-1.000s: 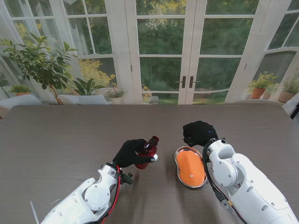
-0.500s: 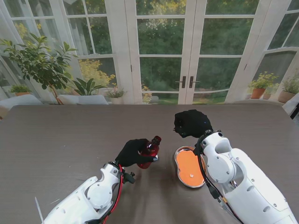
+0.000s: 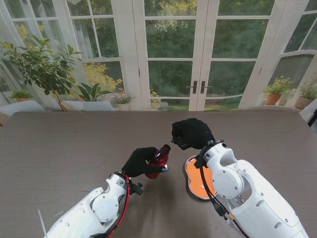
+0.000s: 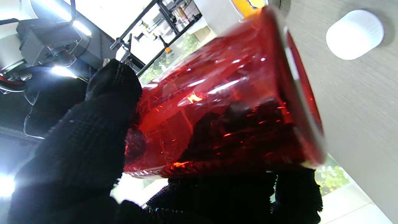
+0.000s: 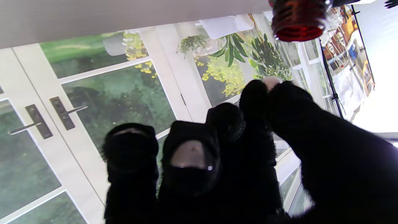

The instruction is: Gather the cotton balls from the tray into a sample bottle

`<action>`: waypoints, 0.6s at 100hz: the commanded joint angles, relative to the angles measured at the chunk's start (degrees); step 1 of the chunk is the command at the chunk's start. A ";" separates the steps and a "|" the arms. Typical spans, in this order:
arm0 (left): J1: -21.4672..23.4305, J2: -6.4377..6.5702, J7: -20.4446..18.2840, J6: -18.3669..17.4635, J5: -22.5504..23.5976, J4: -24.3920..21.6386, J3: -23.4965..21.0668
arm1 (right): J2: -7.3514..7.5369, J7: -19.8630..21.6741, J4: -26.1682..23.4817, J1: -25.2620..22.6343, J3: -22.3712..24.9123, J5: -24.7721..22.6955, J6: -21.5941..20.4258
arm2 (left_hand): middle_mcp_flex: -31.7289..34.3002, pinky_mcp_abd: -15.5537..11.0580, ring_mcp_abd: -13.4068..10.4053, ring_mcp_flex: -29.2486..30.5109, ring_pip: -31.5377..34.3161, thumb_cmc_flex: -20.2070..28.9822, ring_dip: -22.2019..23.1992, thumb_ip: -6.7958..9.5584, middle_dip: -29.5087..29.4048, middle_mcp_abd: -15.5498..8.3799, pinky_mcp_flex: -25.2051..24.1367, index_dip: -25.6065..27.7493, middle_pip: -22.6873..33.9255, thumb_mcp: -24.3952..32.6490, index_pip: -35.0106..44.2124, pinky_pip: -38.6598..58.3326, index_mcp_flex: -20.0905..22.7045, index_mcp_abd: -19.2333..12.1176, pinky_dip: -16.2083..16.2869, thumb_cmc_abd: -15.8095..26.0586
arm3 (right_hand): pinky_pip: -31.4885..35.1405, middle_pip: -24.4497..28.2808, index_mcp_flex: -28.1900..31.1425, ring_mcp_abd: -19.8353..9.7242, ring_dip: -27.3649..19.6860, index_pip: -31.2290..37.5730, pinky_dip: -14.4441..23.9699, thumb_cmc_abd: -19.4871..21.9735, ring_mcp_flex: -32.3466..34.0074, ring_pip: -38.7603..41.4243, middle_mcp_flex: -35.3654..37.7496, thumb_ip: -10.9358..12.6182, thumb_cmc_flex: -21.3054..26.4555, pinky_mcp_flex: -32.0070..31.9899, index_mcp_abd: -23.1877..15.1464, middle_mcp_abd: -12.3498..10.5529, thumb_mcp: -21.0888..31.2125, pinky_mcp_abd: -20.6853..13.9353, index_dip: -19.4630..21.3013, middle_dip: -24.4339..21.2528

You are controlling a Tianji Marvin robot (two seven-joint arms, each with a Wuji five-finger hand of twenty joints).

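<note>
Between my two hands, near the middle of the surface [image 3: 59, 144], the red sample bottle [image 3: 157, 159] is tilted, its neck pointing away from me and toward my right. My left hand [image 3: 140, 162] is wrapped around its body; the left wrist view shows black-gloved fingers [image 4: 93, 130] pressed against the red wall and more of them curled under it, so that hand is closed firmly on the bottle. In that same view a white cap [image 4: 354, 34] lies on the surface just beside the bottle's base.

My right hand [image 3: 190, 133] hangs just to the right of the bottle's neck and slightly farther from me. The right wrist view shows its thumb and first finger pinched together on a small pale cotton ball [image 5: 271, 82] at the fingertips, with the remaining fingers [image 5: 191, 155] curled alongside. The bottle's ribbed red mouth shows in that view near the pinched tips but apart from them.

Nearer to me than the right hand, the oval tray [image 3: 192, 174] with its orange inside and metal rim lies on the surface, partly covered by my right forearm. At least one cotton ball is left in it.

Beyond the far edge of the surface stand white glazed doors [image 3: 171, 54] and a leafy potted plant [image 3: 42, 67] to my left.
</note>
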 commanded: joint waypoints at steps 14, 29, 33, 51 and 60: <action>-0.04 -0.33 -0.70 -0.46 0.31 -0.02 -0.18 | -0.40 0.82 -0.02 -0.30 -1.15 0.29 -0.98 | 4.50 -2.30 0.15 0.42 0.76 13.16 0.91 3.45 1.07 -6.82 -2.24 0.99 3.98 12.92 12.67 -0.51 8.25 -12.78 0.63 10.68 | 3.29 1.27 -0.12 -1.96 0.80 0.57 1.14 0.99 1.46 2.30 0.34 2.33 0.53 0.19 0.95 -0.04 1.80 -0.26 1.04 0.12; -0.07 -0.39 -0.41 -0.66 0.49 0.07 -0.22 | -0.39 0.98 0.30 -0.28 -1.65 0.61 -1.54 | 4.42 -2.40 0.22 0.41 0.77 13.14 0.91 3.44 1.09 -6.82 -2.26 0.96 3.94 12.97 12.67 -0.53 8.25 -12.67 0.62 10.70 | 3.29 1.25 -0.15 -1.86 0.82 0.50 1.15 1.09 1.45 2.35 0.35 2.33 0.46 0.19 0.81 -0.04 1.72 -0.25 1.07 0.15; -0.07 -0.39 -0.35 -0.69 0.57 0.08 -0.23 | -0.37 1.08 0.35 -0.29 -1.74 0.68 -1.67 | 4.45 -2.38 0.15 0.43 0.78 13.11 0.91 3.43 1.10 -6.89 -2.25 0.95 3.96 12.96 12.65 -0.53 8.21 -12.80 0.63 10.68 | 3.28 1.24 -0.15 -2.21 0.78 0.48 1.16 1.06 1.45 2.26 0.35 2.35 0.50 0.19 0.82 -0.04 1.70 -0.25 1.09 0.16; -0.03 -0.39 -0.24 -0.70 0.65 0.03 -0.29 | -0.16 1.84 0.24 -0.64 -1.74 0.70 -2.47 | 4.46 -2.41 0.14 0.44 0.77 13.10 0.90 3.43 1.10 -6.88 -2.25 0.94 3.94 13.03 12.69 -0.53 8.26 -12.73 0.63 10.69 | 3.28 1.22 -0.19 -1.94 0.80 0.45 1.17 1.16 1.45 2.31 0.34 2.34 0.39 0.19 0.86 -0.04 1.62 -0.25 1.11 0.18; -0.04 -0.39 -0.27 -0.75 0.64 -0.01 -0.26 | -0.12 2.08 0.28 -0.65 -1.81 0.73 -2.58 | 4.46 -2.26 0.19 0.41 0.76 13.08 0.89 3.41 1.10 -6.92 -2.22 0.92 3.94 13.03 12.67 -0.51 8.19 -12.76 0.65 10.69 | 3.24 1.21 -0.25 -1.94 0.80 0.42 1.17 1.16 1.45 2.32 0.34 2.37 0.47 0.11 0.82 -0.04 1.61 -0.26 1.12 0.19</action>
